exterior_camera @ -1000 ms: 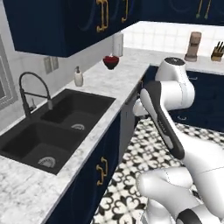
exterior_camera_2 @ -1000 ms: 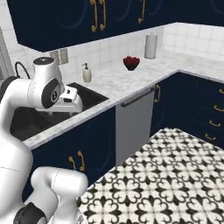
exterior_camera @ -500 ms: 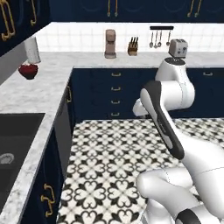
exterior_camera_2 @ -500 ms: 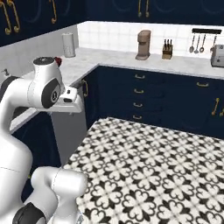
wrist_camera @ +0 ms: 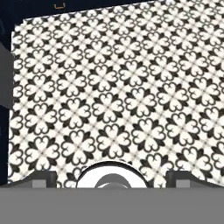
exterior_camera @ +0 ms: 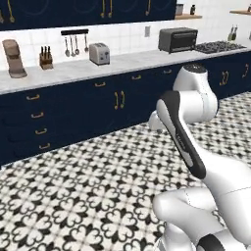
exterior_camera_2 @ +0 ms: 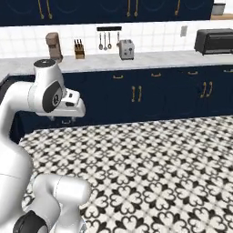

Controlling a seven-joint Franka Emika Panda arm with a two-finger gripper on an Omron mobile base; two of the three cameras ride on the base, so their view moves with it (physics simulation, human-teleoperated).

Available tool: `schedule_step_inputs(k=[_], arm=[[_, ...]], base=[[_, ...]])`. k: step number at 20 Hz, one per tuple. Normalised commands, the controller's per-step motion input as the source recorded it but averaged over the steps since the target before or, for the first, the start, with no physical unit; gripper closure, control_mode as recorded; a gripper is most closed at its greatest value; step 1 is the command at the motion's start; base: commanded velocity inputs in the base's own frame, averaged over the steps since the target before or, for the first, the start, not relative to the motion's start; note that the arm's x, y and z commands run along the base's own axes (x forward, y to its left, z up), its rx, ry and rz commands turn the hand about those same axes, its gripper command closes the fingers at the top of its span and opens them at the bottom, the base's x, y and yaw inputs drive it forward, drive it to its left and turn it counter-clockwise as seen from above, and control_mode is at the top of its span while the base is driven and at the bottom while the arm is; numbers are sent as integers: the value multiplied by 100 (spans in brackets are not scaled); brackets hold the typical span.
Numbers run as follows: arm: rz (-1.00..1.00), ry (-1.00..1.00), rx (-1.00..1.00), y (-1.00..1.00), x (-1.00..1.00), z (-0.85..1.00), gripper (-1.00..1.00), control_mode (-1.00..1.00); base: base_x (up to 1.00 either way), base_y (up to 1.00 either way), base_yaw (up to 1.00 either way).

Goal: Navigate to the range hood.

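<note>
- Left base view: the arm folds over the patterned floor. Along the far surface stand a coffee machine, knife block, toaster, toaster oven and, far right, the gas cooktop. The range hood is not in view.
- Right base view: the hand hangs near the navy cabinets; whether spread or pressed together, I cannot tell.
- Hand view: the fingertips sit wide apart over floor tiles.
</note>
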Motion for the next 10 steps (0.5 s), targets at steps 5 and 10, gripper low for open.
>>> schedule_step_inputs(k=[5,10], arm=[[0,0,0,0,0,0,-100,100],[0,0,0,0,0,0,-100,100]], base=[[47,-42,-66],[97,-11,-50]])
